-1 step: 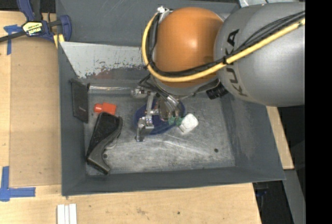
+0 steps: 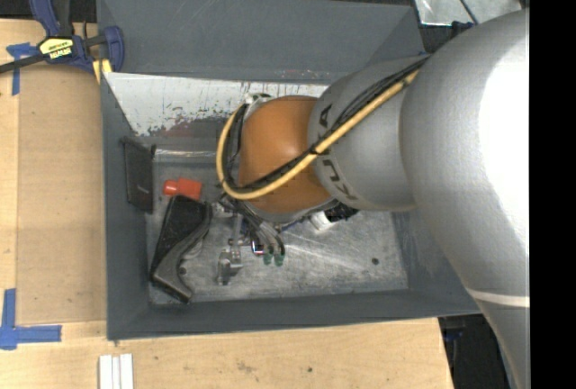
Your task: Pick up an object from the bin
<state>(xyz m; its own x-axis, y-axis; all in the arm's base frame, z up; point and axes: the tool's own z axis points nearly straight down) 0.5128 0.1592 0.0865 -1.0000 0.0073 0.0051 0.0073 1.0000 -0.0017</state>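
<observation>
My gripper [image 2: 232,259] hangs low over the bin floor, left of the middle and near the front wall, beneath the arm's orange cover. Just to its left lies a black curved handle-shaped thing [image 2: 180,243], running from the middle down to the front left corner. A small red-orange piece [image 2: 183,189] sits above that, at the left. Further left, a flat black rectangular thing [image 2: 139,173] leans by the left wall. The gripper stands beside the black curved thing, and nothing shows inside it.
The arm and its orange cover with cables hide the middle and right back of the bin. A small white thing [image 2: 324,218] peeks out under the cover. Bare floor shows along the front right.
</observation>
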